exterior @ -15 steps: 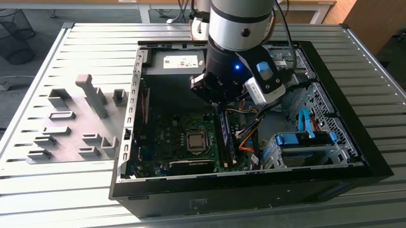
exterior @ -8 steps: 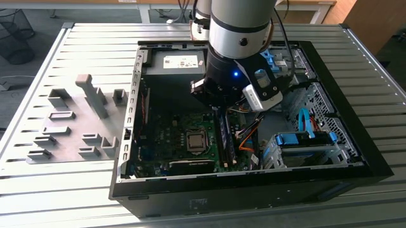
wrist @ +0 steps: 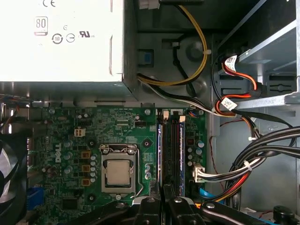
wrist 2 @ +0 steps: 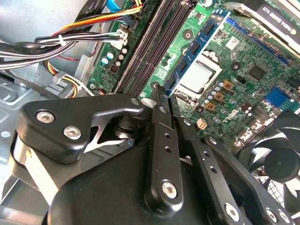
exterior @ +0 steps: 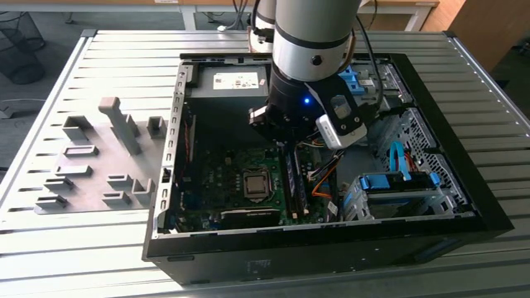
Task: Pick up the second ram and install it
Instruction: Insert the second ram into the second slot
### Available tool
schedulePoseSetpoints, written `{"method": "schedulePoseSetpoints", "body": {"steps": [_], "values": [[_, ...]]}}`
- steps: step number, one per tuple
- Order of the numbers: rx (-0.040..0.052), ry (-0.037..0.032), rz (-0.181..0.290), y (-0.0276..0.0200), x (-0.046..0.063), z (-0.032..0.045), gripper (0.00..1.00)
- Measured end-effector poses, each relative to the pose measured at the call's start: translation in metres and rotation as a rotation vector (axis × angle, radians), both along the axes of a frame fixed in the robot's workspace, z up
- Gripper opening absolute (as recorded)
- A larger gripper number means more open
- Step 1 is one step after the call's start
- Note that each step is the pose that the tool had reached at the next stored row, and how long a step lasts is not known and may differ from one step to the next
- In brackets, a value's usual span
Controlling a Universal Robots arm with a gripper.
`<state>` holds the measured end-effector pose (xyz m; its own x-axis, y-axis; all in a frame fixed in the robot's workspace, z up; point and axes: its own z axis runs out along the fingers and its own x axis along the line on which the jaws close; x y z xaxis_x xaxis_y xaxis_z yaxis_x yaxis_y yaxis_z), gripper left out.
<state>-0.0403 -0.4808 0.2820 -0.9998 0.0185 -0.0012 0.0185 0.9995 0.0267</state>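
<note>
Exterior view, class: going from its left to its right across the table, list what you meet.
Grey fixture blocks → motherboard's processor socket → memory slots → orange and black cable bundle → blue drive bracket.

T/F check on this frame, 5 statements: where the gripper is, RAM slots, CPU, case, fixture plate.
1. The gripper is over the RAM slots inside the open PC case. True.
2. The CPU is covered by a heatsink. False: its bare metal lid shows in the socket.
3. The case lies on its side with the side panel off. True.
4. The grey fixture plate sits on the exterior view's right of the case. False: it is on the exterior view's left.
5. The gripper is above the power supply. False: it is down by the motherboard, beside the CPU socket.
</note>
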Motion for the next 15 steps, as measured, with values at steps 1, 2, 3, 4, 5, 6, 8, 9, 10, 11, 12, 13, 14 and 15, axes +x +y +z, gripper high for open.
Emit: {"method": "schedulePoseSetpoints", "body": {"steps": [1, 2, 3, 4, 5, 6, 8, 9, 10, 11, 12, 13, 14, 15], "values": [[0.0, 0.0, 0.0, 0.0, 0.0, -0.0001, 0.14], [0.0001, -0.0001, 0.0, 0.0, 0.0, -0.0002, 0.14], [0.0001, -0.0001, 0.0, 0.0, 0.0, -0.0004, 0.14], [0.0003, -0.0001, 0.0, 0.0, 0.0, -0.0007, 0.14], [0.0002, -0.0001, 0.0, 0.0, 0.0, -0.0011, 0.14], [0.0002, -0.0001, 0.0, 0.0, 0.0, -0.0017, 0.14], [0.0001, 0.0, 0.0, 0.0, 0.0, -0.0031, 0.14], [0.0001, 0.0, 0.0, 0.0, 0.0, -0.0039, 0.14], [0.0, 0.0, 0.0, 0.0, 0.0, -0.0047, 0.14], [0.0001, 0.0, 0.0, 0.0, 0.0, -0.0056, 0.14], [0.0001, 0.0, 0.0, 0.0, 0.0, -0.0063, 0.14], [-0.0002, 0.0, 0.0, 0.0, 0.0, -0.0065, 0.14], [-0.0003, 0.0001, 0.0, 0.0, 0.0, -0.0066, 0.14], [0.0, 0.0, 0.0, 0.0, 0.0, -0.0071, 0.14]]}}
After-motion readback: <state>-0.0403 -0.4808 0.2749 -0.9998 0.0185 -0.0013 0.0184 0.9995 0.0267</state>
